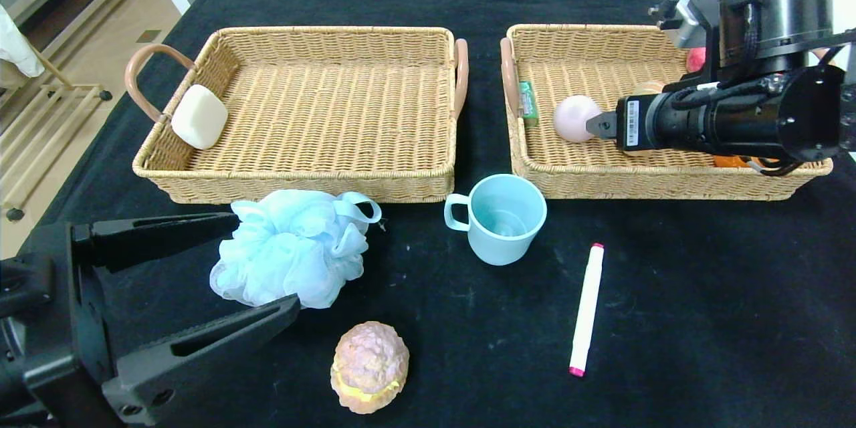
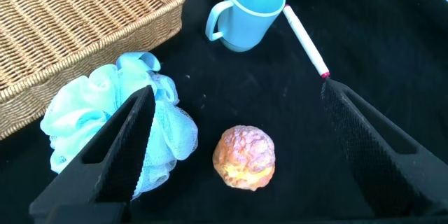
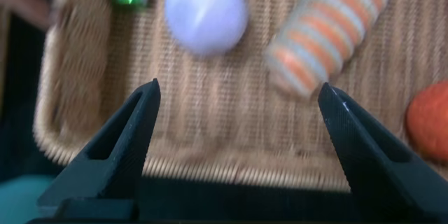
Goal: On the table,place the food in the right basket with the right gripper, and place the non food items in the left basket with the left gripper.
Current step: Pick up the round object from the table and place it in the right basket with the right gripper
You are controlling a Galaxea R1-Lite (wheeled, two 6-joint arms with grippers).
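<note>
1. The right gripper (image 3: pixel 238 140) is hanging over the right basket (image 1: pixel 669 180). Its two fingers are standing wide apart and are holding nothing.
2. Under those fingers a pale pink ball (image 3: pixel 205 12) and a striped orange roll (image 3: pixel 329 31) are lying on the basket floor. An orange thing (image 3: pixel 428 120) is lying by the basket's edge, and a small green tube (image 1: pixel 528 103) is leaning on the basket's left wall.
3. The left gripper (image 2: pixel 238 147) is hanging high over the black table (image 1: pixel 702 294). Its fingers are wide open and are gripping nothing.
4. One left finger is showing in front of the blue bath puff (image 1: pixel 291 254); I cannot tell if they are touching.
5. A bumpy bun (image 2: pixel 243 156) is lying on the table beyond the left fingers, touching neither.
6. A blue cup (image 1: pixel 498 217) and a white marker (image 1: pixel 586 307) are waiting on the table.
7. A white soap (image 1: pixel 199 116) is lying in the left basket (image 1: pixel 301 180).
</note>
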